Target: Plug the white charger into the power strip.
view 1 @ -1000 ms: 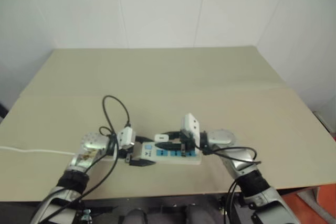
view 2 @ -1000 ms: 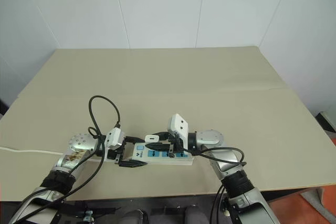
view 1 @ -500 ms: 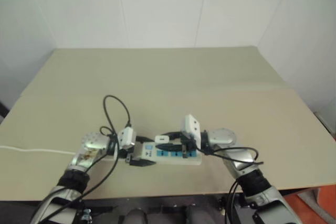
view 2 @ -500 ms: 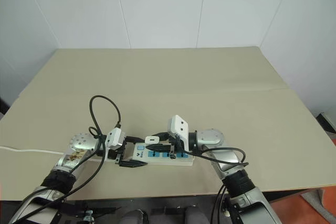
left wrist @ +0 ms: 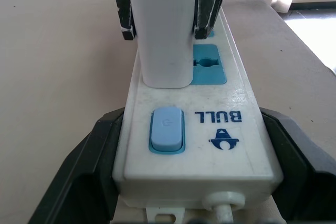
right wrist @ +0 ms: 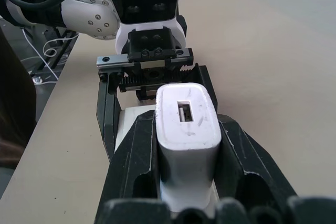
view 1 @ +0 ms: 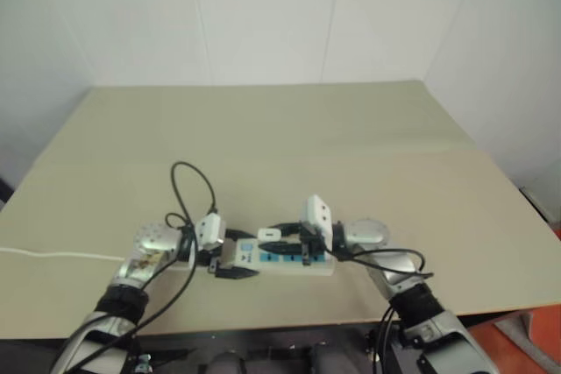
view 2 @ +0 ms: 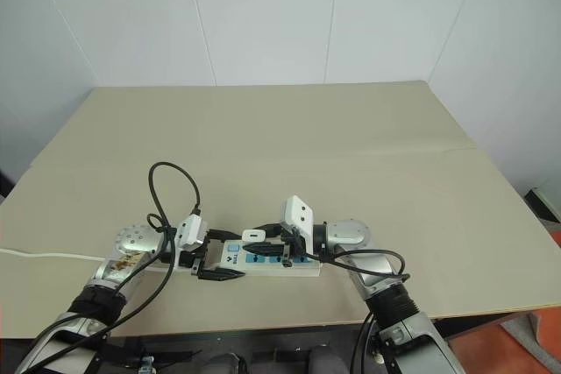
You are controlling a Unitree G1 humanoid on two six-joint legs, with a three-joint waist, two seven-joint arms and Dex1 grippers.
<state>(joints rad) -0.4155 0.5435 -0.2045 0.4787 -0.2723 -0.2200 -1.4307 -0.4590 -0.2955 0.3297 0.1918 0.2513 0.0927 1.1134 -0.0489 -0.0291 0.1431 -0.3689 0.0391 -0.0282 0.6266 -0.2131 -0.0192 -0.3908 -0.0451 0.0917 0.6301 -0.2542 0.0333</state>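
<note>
The power strip (view 2: 296, 266) lies on the table near its front edge, blue sockets up. My left gripper (view 2: 213, 265) is shut on its switch end, and its black fingers (left wrist: 88, 179) press both long sides. The white charger (left wrist: 163, 35) stands upright on the strip over the socket beside the blue switch (left wrist: 166, 128). Its base meets the strip's face and its prongs are hidden. My right gripper (right wrist: 187, 169) is shut on the charger (right wrist: 186, 121), one finger (right wrist: 137, 167) on each side.
The strip's white cord (view 2: 44, 254) runs off to the left table edge. A black cable loop (view 2: 172, 188) rises behind my left wrist. The tan table (view 2: 351, 146) stretches away toward the white wall. Its front edge lies close below the strip.
</note>
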